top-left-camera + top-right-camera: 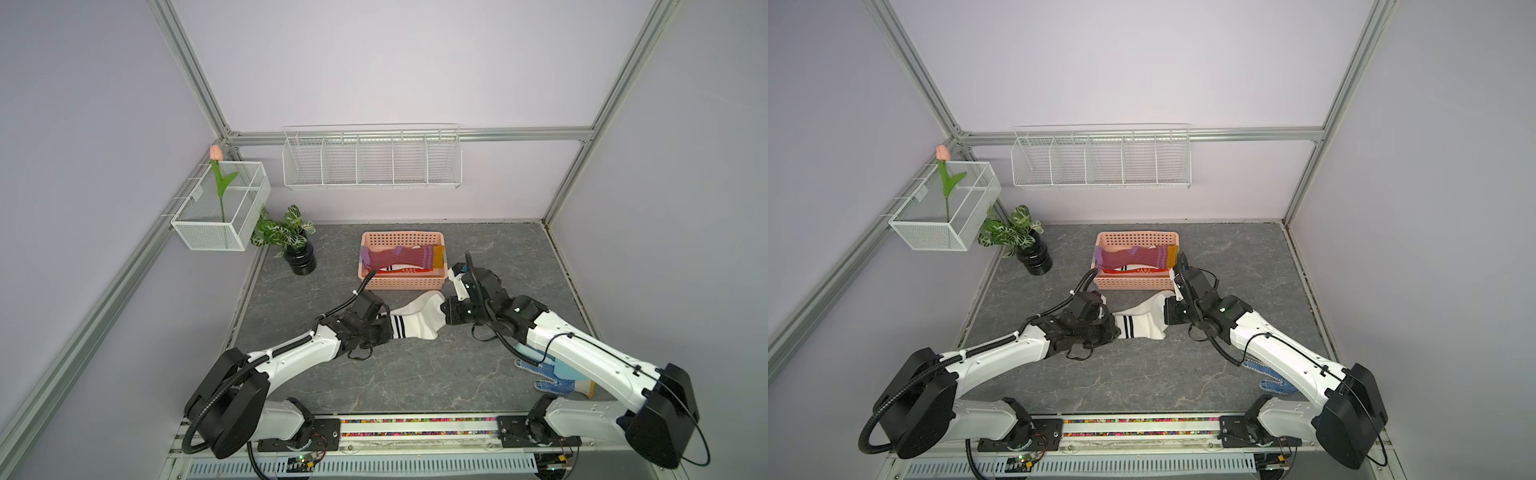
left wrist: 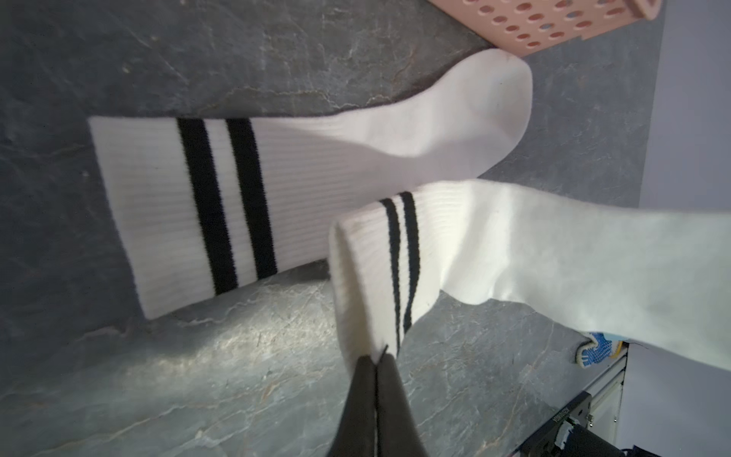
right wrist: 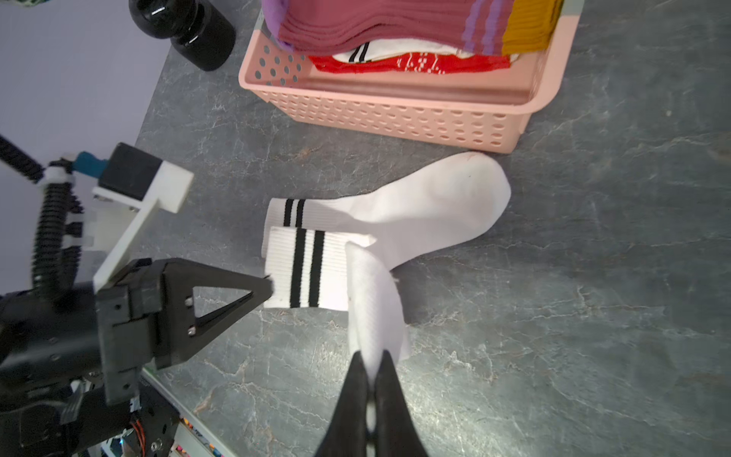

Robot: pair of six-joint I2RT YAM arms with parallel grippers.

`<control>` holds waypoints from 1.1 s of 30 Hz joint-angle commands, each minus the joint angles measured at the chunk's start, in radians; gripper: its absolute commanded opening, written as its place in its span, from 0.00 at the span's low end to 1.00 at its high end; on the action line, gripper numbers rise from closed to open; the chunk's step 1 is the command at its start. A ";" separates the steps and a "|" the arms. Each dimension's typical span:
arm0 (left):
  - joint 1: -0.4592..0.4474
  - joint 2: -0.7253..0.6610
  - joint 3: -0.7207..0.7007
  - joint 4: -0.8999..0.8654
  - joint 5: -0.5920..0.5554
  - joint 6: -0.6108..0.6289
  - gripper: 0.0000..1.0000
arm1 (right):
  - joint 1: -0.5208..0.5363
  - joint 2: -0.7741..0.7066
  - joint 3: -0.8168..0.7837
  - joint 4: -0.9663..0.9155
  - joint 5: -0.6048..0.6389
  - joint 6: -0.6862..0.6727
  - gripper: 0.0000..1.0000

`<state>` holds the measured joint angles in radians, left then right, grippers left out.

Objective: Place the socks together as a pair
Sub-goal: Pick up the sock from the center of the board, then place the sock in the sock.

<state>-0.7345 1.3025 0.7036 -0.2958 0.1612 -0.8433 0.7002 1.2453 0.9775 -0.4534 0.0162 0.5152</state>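
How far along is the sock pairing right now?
Done: one white striped sock lies flat on the table before the pink basket. In hand: the matching sock is held over it, left gripper shut on the cuff, right gripper on the foot end. Left: lay it on its mate; maroon socks and a red sock wait in the basket.

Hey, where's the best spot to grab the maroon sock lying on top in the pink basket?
Probably the mustard cuff, from above: the maroon sock lies on top of the pile, and that cuff sits raised on the basket rim.
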 commanded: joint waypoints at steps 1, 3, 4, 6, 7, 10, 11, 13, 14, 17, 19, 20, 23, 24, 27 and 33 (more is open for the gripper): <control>-0.004 -0.037 0.052 -0.110 -0.066 0.006 0.00 | -0.030 0.017 0.025 0.006 0.014 -0.037 0.07; -0.002 -0.043 0.078 -0.166 -0.108 0.017 0.00 | -0.048 0.039 0.033 0.020 0.009 -0.044 0.07; -0.002 -0.047 0.081 -0.181 -0.124 0.025 0.00 | -0.058 0.052 0.039 0.024 0.004 -0.048 0.07; 0.001 -0.049 0.079 -0.187 -0.144 0.038 0.00 | -0.072 0.080 0.045 0.045 -0.008 -0.052 0.07; 0.006 -0.049 0.082 -0.201 -0.160 0.046 0.00 | -0.080 0.098 0.050 0.053 -0.015 -0.052 0.07; 0.039 -0.048 0.073 -0.205 -0.170 0.072 0.00 | -0.099 0.154 0.062 0.081 -0.031 -0.054 0.07; 0.056 -0.045 0.067 -0.202 -0.166 0.082 0.00 | -0.104 0.174 0.065 0.091 -0.037 -0.054 0.07; 0.091 -0.043 0.055 -0.192 -0.149 0.097 0.00 | -0.112 0.212 0.075 0.107 -0.042 -0.057 0.07; 0.107 -0.041 0.056 -0.195 -0.145 0.107 0.00 | -0.117 0.231 0.083 0.113 -0.047 -0.059 0.07; 0.125 -0.039 0.057 -0.195 -0.144 0.137 0.00 | -0.130 0.277 0.106 0.120 -0.056 -0.066 0.07; 0.126 -0.028 0.061 -0.189 -0.127 0.154 0.00 | -0.136 0.304 0.121 0.118 -0.061 -0.073 0.07; 0.127 -0.020 0.070 -0.194 -0.122 0.166 0.00 | -0.139 0.316 0.130 0.112 -0.062 -0.076 0.07; 0.128 0.001 0.093 -0.228 -0.139 0.190 0.00 | -0.146 0.336 0.145 0.098 -0.064 -0.082 0.07; 0.129 0.005 0.094 -0.230 -0.134 0.191 0.00 | -0.146 0.339 0.144 0.098 -0.063 -0.085 0.07; 0.128 0.008 0.091 -0.215 -0.110 0.189 0.00 | -0.156 0.346 0.145 0.088 -0.064 -0.091 0.07; 0.129 -0.011 0.113 -0.235 -0.114 0.189 0.00 | -0.181 0.335 0.143 0.072 -0.064 -0.098 0.07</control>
<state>-0.6102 1.3075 0.7803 -0.5083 0.0498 -0.6716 0.5323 1.5848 1.1072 -0.3698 -0.0410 0.4393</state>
